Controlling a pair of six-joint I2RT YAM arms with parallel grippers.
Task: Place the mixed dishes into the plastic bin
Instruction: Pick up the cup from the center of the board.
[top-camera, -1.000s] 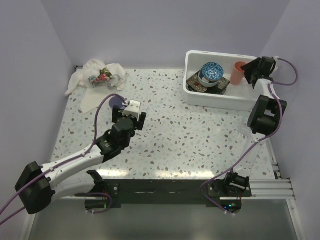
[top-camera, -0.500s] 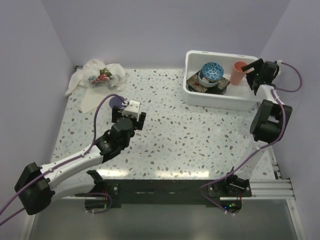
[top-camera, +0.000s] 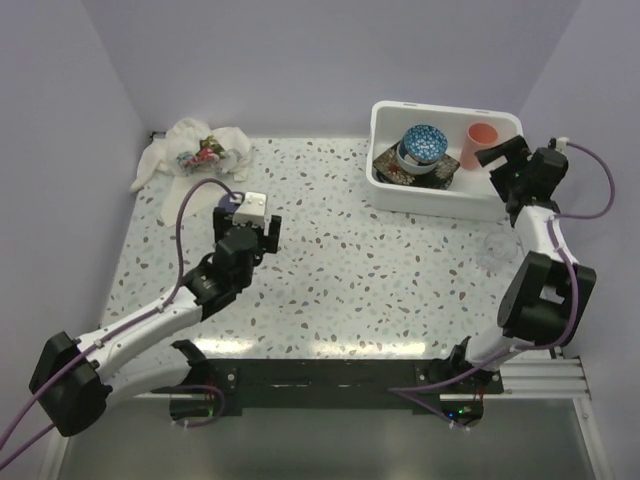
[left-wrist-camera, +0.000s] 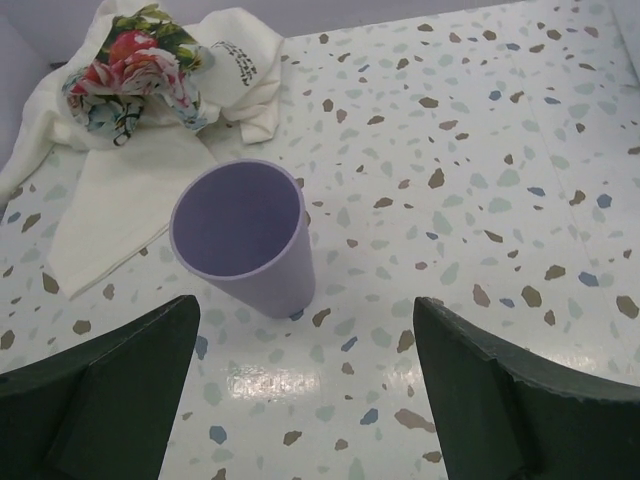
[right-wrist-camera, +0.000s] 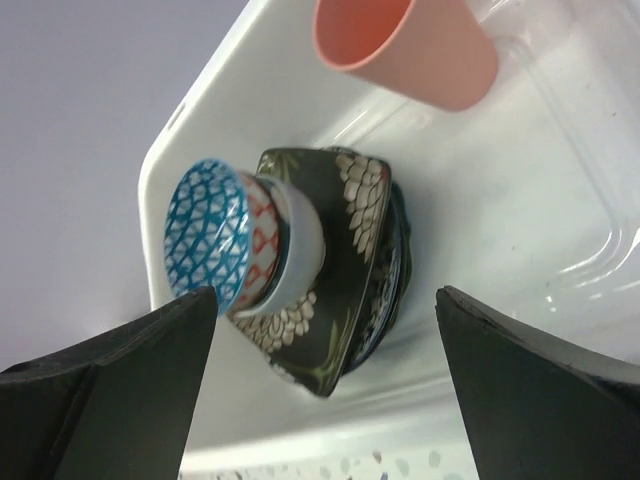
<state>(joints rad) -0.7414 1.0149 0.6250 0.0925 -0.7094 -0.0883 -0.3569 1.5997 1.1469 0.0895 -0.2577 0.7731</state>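
The white plastic bin (top-camera: 440, 203) stands at the back right. Inside it an orange cup (top-camera: 480, 143) is upright beside a blue-patterned bowl (top-camera: 424, 143), which sits on a dark floral plate (top-camera: 393, 172). My right gripper (top-camera: 498, 165) is open at the bin's right end, apart from the cup. The right wrist view shows the cup (right-wrist-camera: 410, 45), the bowl (right-wrist-camera: 225, 235) and the plate (right-wrist-camera: 340, 290) beyond the open gripper (right-wrist-camera: 325, 300). A purple cup (left-wrist-camera: 245, 235) stands upright on the table, just ahead of my open left gripper (left-wrist-camera: 305, 330), which is empty. From above, that left gripper (top-camera: 240, 212) mostly covers the cup.
A crumpled white cloth (top-camera: 195, 150) with a red-green print lies at the back left, just behind the purple cup; the left wrist view shows the cloth (left-wrist-camera: 150, 110) too. Lilac walls close the table at the back and sides.
My right gripper has opened, let go of the orange cup in the bin and drawn back up and toward the front. The left gripper has stayed close to the purple cup.
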